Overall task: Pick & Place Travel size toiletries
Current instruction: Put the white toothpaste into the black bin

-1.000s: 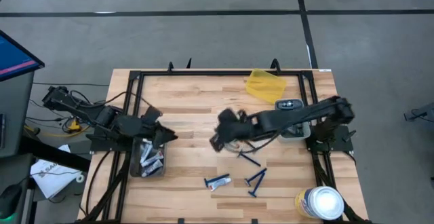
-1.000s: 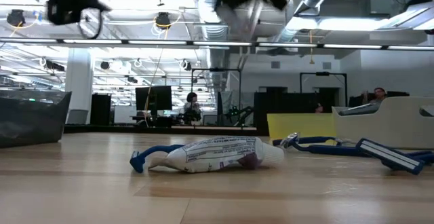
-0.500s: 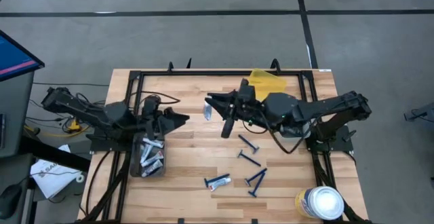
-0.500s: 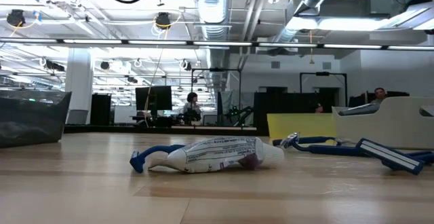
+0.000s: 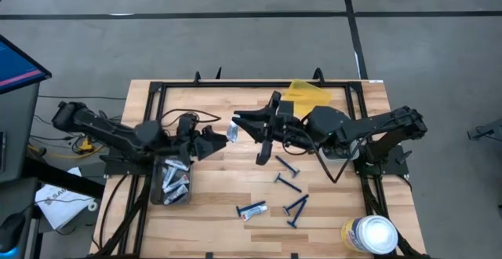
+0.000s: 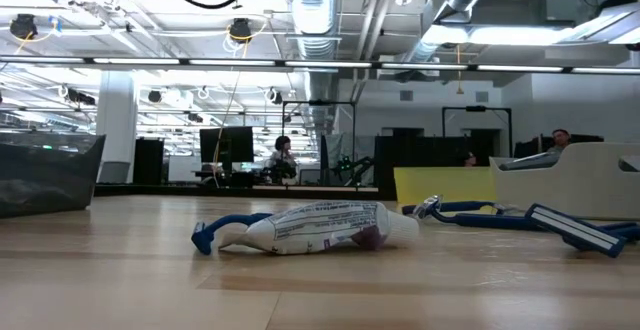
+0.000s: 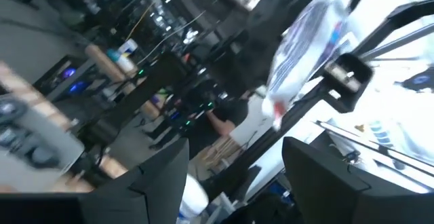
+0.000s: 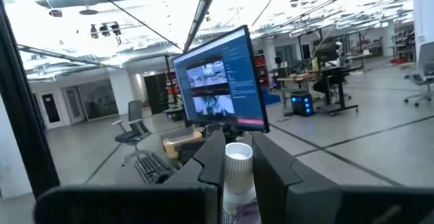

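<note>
Right gripper [image 5: 238, 121]: we see it clamped on a squeeze tube [image 8: 239, 176]. Left gripper [image 5: 222, 138]: spread wide, empty, just beside.

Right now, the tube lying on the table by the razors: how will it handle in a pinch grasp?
The squeeze tube looks dented and soft-walled, so it will probably squash under the fingers. It lies flattened on the table, so rolling seems unlikely. Its glossy printed skin may be slippery; gripping near the stiffer cap end looks safer.

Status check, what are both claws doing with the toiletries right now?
Right claw shut on a squeeze tube, raised mid-table. Left claw open, facing the tube for a handoff. Razors and another tube remain on the table. Nothing blocking.
</note>
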You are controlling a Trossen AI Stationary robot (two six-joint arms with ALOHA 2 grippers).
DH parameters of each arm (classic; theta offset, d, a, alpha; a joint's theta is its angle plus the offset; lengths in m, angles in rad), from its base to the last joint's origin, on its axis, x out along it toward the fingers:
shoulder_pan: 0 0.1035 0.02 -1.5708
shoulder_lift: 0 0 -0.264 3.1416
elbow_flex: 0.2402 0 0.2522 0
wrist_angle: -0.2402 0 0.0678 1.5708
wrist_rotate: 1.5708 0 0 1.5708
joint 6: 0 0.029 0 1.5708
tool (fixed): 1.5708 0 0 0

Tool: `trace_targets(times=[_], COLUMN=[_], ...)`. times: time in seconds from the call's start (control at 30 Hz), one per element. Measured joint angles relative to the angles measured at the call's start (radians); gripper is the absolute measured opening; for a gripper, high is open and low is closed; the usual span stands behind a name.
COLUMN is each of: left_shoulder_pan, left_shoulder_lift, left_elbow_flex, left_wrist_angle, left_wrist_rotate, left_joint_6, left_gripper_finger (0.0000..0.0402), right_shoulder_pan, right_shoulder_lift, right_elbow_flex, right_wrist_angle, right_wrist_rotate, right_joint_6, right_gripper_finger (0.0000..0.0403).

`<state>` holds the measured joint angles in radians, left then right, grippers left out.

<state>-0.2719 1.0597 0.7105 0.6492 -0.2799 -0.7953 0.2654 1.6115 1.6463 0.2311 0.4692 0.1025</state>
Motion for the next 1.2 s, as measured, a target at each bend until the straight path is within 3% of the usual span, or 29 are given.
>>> trace_targets(times=[0.2,0.43,1.2], left_shoulder_pan=[0.05,0.071,0.127], left_shoulder_lift=[0.028,0.043,0.075], left_elbow_flex=[0.0,0.0,0.0], left_wrist_angle=[0.123,0.128,0.187], left_wrist_rotate=[0.093,0.153,0.199], left_joint_6=[0.037,0.04,0.058], left_gripper_finger=[0.02,0.0165,0.0149], right_shoulder_pan=[0.0,-0.008,-0.033], right_shoulder_lift=[0.0,-0.001,0.032], right_elbow_flex=[0.0,0.0,0.0], right_wrist_angle=[0.001,0.001,-0.006], right_wrist_rotate=[-0.001,-0.001,-0.003], right_joint_6=[0.003,0.003,0.006], right_gripper_finger=[0.0038,0.0038,0.0038])
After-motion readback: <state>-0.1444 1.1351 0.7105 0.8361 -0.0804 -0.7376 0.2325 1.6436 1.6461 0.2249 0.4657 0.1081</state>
